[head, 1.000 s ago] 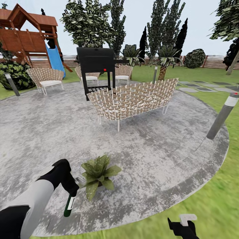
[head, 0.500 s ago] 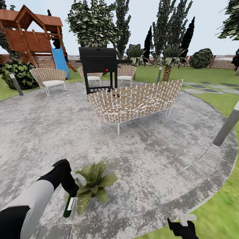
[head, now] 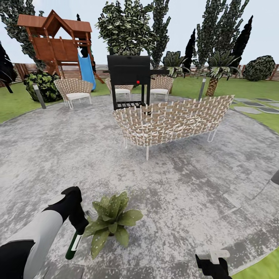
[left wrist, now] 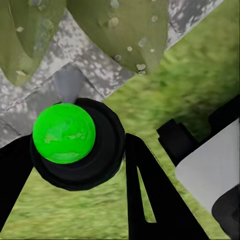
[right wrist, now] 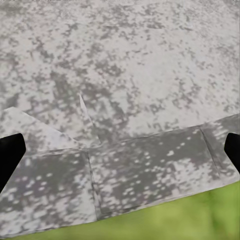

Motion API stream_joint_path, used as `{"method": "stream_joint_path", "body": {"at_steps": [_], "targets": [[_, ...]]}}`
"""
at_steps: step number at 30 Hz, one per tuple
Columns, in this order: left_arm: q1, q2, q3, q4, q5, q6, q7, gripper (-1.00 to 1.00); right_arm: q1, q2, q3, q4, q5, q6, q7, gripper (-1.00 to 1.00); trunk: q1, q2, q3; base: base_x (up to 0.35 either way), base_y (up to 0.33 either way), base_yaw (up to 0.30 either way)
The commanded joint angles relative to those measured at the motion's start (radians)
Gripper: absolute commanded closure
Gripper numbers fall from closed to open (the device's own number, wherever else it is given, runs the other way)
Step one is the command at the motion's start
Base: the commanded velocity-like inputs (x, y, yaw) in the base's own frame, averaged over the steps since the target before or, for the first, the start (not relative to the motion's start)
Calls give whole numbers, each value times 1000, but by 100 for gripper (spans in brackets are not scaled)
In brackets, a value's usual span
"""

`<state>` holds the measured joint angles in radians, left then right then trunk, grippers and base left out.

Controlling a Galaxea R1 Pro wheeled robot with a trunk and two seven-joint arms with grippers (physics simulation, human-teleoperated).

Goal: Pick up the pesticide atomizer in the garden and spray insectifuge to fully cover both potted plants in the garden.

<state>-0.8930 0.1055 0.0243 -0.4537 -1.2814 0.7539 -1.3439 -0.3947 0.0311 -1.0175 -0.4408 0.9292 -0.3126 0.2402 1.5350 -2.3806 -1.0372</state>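
**Atomizer held beside the potted plant, lower left of the head view**

The left gripper (head: 79, 226), black at the end of a white forearm, sits in the lower left of the head view with its fingers closed round the pesticide atomizer (head: 73, 245). The bottle hangs below the gripper, its dark-green body and white label running down and slightly toward the lower left. Its long axis is close to upright, tilted a little, with the base at the low end. The spray head is up inside the grip and I cannot make it out from here.

Just to the right of the bottle, almost touching the gripper, stands a potted plant (head: 111, 223), a low rosette of pointed olive-green leaves on the grey stone paving (head: 182, 193). Its pot is hidden under the leaves.

In the left wrist view the bottle's end shows as a bright green disc in a dark ring (left wrist: 64, 133), sitting between the black fingers (left wrist: 145, 195), and two broad leaves flecked with droplets (left wrist: 120, 25) fill the upper part of that picture over paving and grass.

The right gripper (head: 212, 263) is at the bottom edge of the head view, right of centre. In the right wrist view its dark fingertips (right wrist: 10, 155) show at the two side edges with bare paving between them, so it is spread wide and holds nothing.

Further back, mid-frame, are a woven sofa (head: 174, 120) and a black grill (head: 130, 79).
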Motion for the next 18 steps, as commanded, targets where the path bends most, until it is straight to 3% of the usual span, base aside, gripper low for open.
{"method": "stream_joint_path", "body": {"at_steps": [1, 4, 13, 18], "targets": [[0, -1, 3, -3, -18, 10, -16, 100, -1, 1, -9, -2, 5, -3, 8, -100, 0, 0, -1, 2, -1, 9], [1, -2, 8, -5, -32, 9, -27, 100, -1, 1, -8, -2, 5, -4, 8, -100, 0, 0, -1, 1, 0, 67], [3, -3, 14, 8, -23, 10, -20, 100, -1, 1, -9, -3, 5, -4, 8, -100, 0, 0, -1, 0, 0, 256], [8, -14, 14, 9, -21, 11, -18, 100, -1, 1, -9, -3, 5, -4, 8, -100, 0, 0, -1, 17, -84, 33]]}}
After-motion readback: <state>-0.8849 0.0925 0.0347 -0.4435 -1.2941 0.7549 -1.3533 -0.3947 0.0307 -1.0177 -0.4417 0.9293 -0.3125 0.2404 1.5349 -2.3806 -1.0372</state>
